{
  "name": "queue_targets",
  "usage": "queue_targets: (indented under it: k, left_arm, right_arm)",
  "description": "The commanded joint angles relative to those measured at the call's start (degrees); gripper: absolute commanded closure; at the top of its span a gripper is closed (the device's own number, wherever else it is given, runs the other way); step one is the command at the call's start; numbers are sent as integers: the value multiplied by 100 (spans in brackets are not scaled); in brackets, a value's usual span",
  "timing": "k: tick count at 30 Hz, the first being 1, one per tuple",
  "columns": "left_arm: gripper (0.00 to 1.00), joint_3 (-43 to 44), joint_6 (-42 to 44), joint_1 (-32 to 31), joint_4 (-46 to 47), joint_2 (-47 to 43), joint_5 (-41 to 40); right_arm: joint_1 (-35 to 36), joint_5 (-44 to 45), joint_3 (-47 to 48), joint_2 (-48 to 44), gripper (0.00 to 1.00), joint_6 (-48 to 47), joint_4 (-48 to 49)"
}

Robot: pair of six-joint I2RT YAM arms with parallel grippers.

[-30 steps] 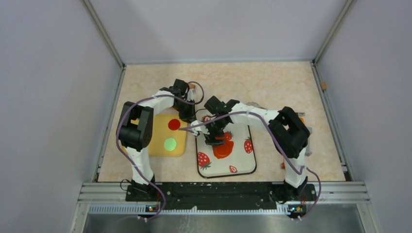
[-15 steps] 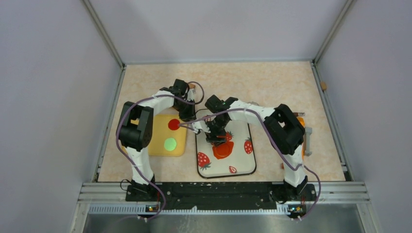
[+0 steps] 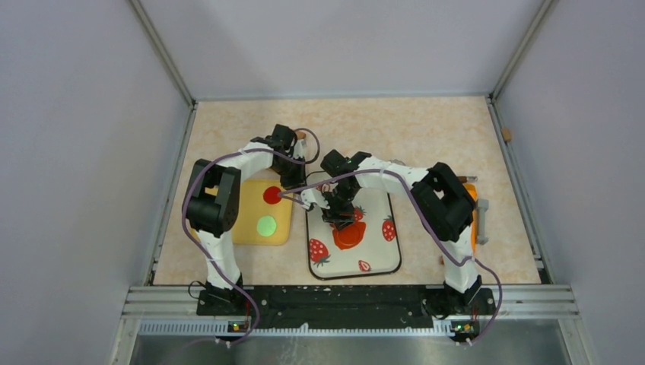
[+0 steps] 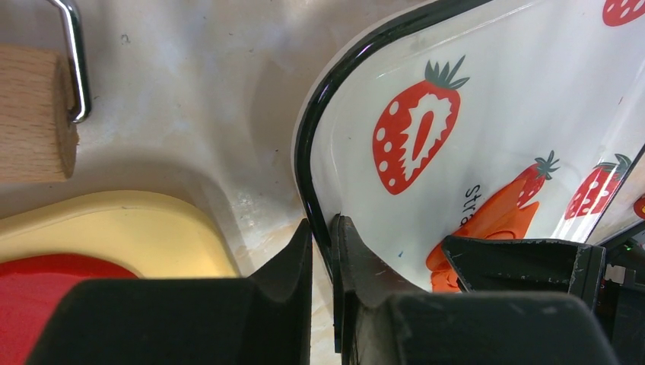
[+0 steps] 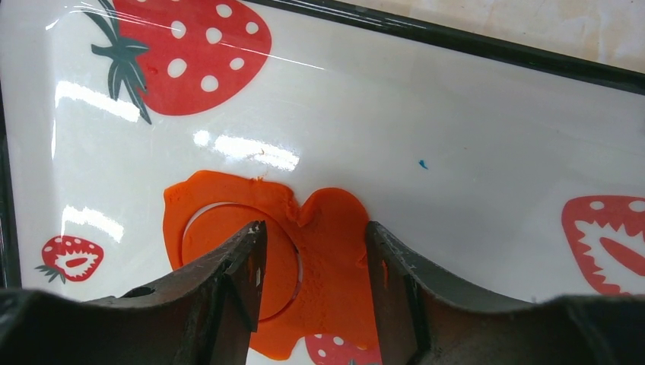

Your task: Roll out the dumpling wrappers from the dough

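The flattened orange dough point(image 5: 335, 258) lies on the strawberry tray point(image 5: 456, 152), with a round dumpling wrapper point(image 5: 217, 224) cut into its left part and still sitting in it. My right gripper point(image 5: 316, 243) hangs open just above the dough, one fingertip point(image 5: 255, 236) over the cut disc and the other at the blob's right edge. My left gripper point(image 4: 323, 228) is shut on the tray's black rim point(image 4: 304, 152). From above, the dough point(image 3: 350, 236) sits mid-tray under the right gripper point(image 3: 337, 219). Red point(image 3: 272, 195) and green point(image 3: 266, 225) wrappers lie on the yellow board point(image 3: 247, 228).
A wooden roller point(image 4: 34, 114) with a metal handle lies beyond the board, near my left gripper. An orange tool with a grey handle point(image 3: 479, 220) sits right of the tray. A small wooden piece point(image 3: 506, 134) lies by the right wall.
My right gripper's jaws have narrowed and the gripper has shifted slightly towards me over the dough. The left gripper stays clamped on the tray rim.
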Motion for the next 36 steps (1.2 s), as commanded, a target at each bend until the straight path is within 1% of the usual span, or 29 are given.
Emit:
queue_targets:
  k: [1,4,13,15,19,22,24,26,31,36]
  left_arm:
    - [100,97,60,0,91,-55,-22]
    - [100,100,60,1,88,-42,-29]
    - [100,107,60,1,96,-26,-79]
    - [100,107,60,5,96,-25,-94]
    - [100,78,60,0,96,-26,-104]
    - [100,63,60,0,102,-38,-106]
    - [100,55,60,0,105,-28,-107]
    - [100,76,60,0,105,-21,-98]
    - [100,87,60,0,101,10,-93]
    - [100,101,39,0,103,39,-115]
  right_arm:
    - [86,-111,-102,-68,49,138,-191]
    - [86,-150,-92,-66,50,179,-159]
    - [208,-390,-47,-70,59,120,-410]
    - [239,-227,-118,-88,65,268,-203]
    - [254,138,-389,-254,65,527,456]
    - [271,415,-535,-423,72,675,908]
    - [272,548,-605,-486,73,761,1159]
    - [295,749,-679,-529,77,875,1377]
    - [320,783,-692,-526,85,874,1321]
    - [316,493,-718,-764,88,852,1058]
